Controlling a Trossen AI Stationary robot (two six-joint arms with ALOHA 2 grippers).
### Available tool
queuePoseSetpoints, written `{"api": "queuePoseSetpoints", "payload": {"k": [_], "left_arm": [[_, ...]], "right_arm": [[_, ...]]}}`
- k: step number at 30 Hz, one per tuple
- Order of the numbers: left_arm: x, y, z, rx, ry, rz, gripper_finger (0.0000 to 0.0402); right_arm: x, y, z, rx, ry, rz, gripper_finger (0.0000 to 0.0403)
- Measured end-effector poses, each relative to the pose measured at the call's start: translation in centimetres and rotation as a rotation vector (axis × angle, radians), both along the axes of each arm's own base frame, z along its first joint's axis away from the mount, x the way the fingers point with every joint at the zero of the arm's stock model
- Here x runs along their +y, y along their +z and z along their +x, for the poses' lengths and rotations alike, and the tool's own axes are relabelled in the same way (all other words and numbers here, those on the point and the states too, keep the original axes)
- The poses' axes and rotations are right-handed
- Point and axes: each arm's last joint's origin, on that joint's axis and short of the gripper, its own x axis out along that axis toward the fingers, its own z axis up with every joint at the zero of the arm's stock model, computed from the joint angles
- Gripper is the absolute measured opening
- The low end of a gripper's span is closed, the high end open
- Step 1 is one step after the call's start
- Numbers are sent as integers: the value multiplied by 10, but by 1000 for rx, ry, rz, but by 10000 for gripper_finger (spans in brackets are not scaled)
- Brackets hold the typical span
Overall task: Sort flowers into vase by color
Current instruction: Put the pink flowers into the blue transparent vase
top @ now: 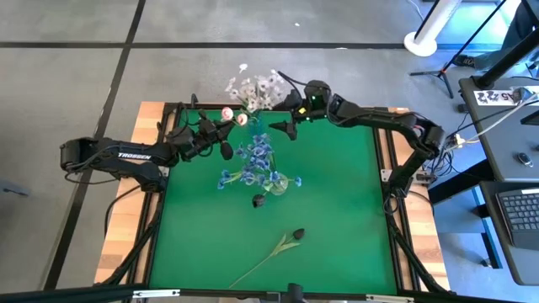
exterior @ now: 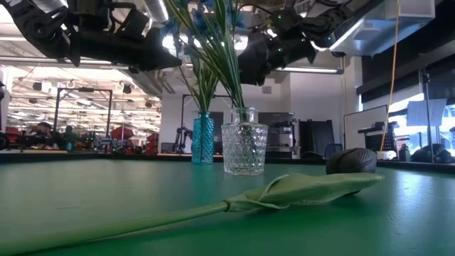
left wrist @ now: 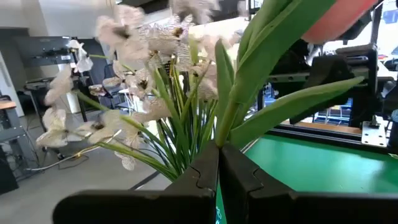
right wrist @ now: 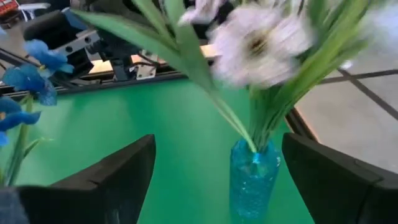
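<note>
My left gripper (top: 221,128) is shut on a pink tulip (top: 242,119) near the table's far edge, next to the white flowers (top: 253,88). The white flowers stand in a slim blue vase (right wrist: 252,180). My right gripper (right wrist: 217,180) hangs open just short of that vase, one finger to each side and touching nothing. Blue flowers (top: 257,160) stand in a clear glass vase (exterior: 244,149) at mid-table. A near-black tulip (top: 295,236) lies flat on the green mat by its stalk and leaf. Another dark blossom (top: 258,200) is up above the mat near the glass vase. My left gripper pinches the pink tulip's green stalk (left wrist: 222,138) between its two shut fingers, just below the leaves. The fingers reach in level, from the table's left, and lie across the stalk. The tulip rises slanted above them, clear of the table, its pink blossom (left wrist: 339,18) uppermost.
The green mat (top: 337,219) fills a black frame. Its near and right parts hold only the lying tulip. The two vases stand close together at the far middle. Beyond the table's right edge stand a desk with a laptop (top: 522,210) and a tripod (top: 455,50).
</note>
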Motion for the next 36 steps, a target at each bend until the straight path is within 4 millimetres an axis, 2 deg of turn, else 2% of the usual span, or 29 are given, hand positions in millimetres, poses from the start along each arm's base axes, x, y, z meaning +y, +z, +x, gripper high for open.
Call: {"api": "queuePoseSetpoints", "payload": {"k": [7,12,15,19,23,26,30,36], "left_arm": [[0,0,0,-3,0,-4,0],[0,0,0,-1,-1,-5,0],[0,0,0,-1,-1,-7,0],[0,0,0,-3,-1,-10,0],[0,0,0,-8,-2,-16,0],[0,0,0,-13,-3,-24,0],[0,-1,0,-14,-4,-28,0],[0,-3,0,8,-12,-47,0]], "right_arm": [[5,17,-11,9,-21,-42,349],[14,38,-33,47,-47,-69,349],[23,42,-49,34,-41,-81,349],[24,21,-71,-29,-74,-79,349],[18,-28,-86,-167,-133,-24,349],[14,-61,-84,-212,-179,14,349],[2,-87,-60,-168,-164,53,349],[-24,-103,-12,-148,-45,97,349]]}}
